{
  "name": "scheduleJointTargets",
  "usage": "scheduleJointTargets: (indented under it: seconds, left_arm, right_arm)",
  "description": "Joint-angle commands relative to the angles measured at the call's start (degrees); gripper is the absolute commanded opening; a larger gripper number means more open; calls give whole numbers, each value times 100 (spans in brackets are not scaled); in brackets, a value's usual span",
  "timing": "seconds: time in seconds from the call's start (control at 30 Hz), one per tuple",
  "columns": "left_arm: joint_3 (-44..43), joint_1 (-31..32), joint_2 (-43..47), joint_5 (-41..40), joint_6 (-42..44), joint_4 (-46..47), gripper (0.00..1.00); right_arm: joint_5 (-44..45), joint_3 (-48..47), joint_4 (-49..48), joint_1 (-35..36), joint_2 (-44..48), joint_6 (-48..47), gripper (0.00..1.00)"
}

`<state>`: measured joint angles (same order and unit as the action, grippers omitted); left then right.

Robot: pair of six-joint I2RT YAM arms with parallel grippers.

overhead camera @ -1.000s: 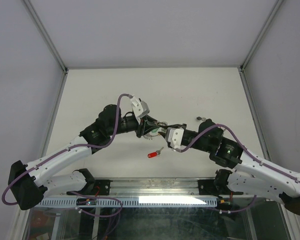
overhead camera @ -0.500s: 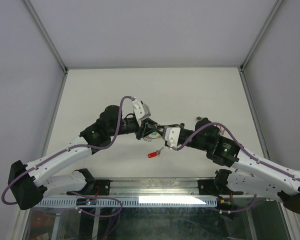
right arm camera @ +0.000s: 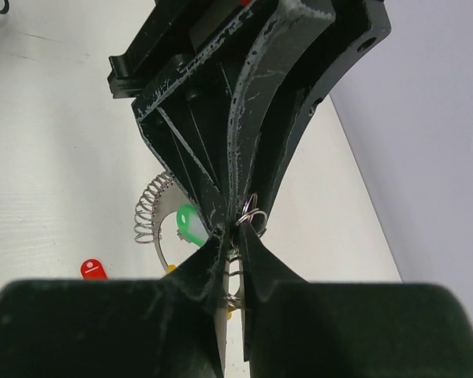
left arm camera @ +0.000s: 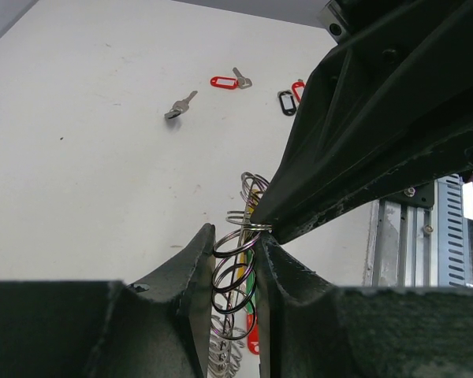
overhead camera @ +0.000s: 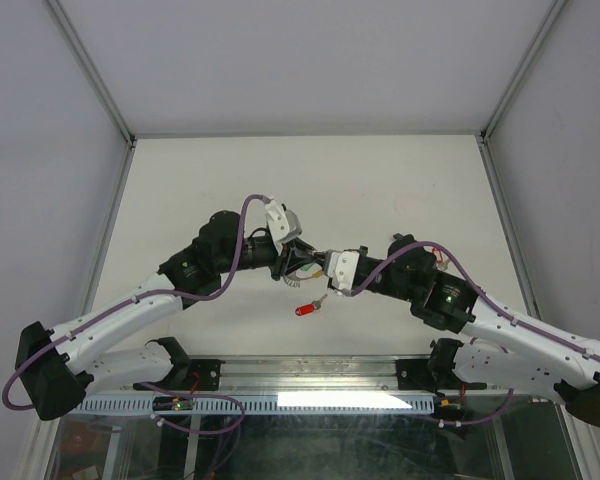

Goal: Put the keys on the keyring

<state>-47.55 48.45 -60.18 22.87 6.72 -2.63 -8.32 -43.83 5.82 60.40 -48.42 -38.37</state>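
Note:
My left gripper (overhead camera: pixel 298 262) and right gripper (overhead camera: pixel 316 266) meet tip to tip above the middle of the table. The left gripper (left arm camera: pixel 236 236) is shut on the keyring (left arm camera: pixel 235 268), a coil of silvery wire loops, with green and yellow key tags (left arm camera: pixel 250 277) hanging behind it. From the upper right the right gripper's dark fingers (left arm camera: pixel 363 118) come down onto the top loops. In the right wrist view the right gripper (right arm camera: pixel 232 236) is pinched narrow on those loops, and the keyring (right arm camera: pixel 148 206) curves away left beside a green tag (right arm camera: pixel 191 223). A red-tagged key (overhead camera: pixel 305 309) lies on the table below.
Loose on the white table in the left wrist view are a red-tagged key (left arm camera: pixel 225 81), a bare silver key (left arm camera: pixel 179 106) and a black tag (left arm camera: pixel 287 101). The metal rail (overhead camera: pixel 310 375) runs along the near edge. Grey walls close in the sides.
The right gripper has stayed beside the left gripper, and its jaws have narrowed onto the keyring's loops. The left gripper has kept its hold and dipped slightly.

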Motion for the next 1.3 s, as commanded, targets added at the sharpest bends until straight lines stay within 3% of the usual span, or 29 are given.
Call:
scheduleJointTargets:
  seconds: [0.0, 0.07, 0.77, 1.27]
  left_arm:
    - [-339, 95, 252, 97, 91, 308, 0]
    - [-338, 95, 261, 59, 101, 307, 0]
    - [-292, 147, 358, -731, 475, 237, 0]
    - [-243, 288, 473, -1511, 761, 49, 0]
  right_arm:
    - [-42, -266, -230, 33, -41, 238, 4]
    - [51, -274, -251, 38, -13, 359, 0]
    - [588, -84, -749, 2, 311, 2831, 0]
    - [744, -682, -42, -160, 152, 3821, 0]
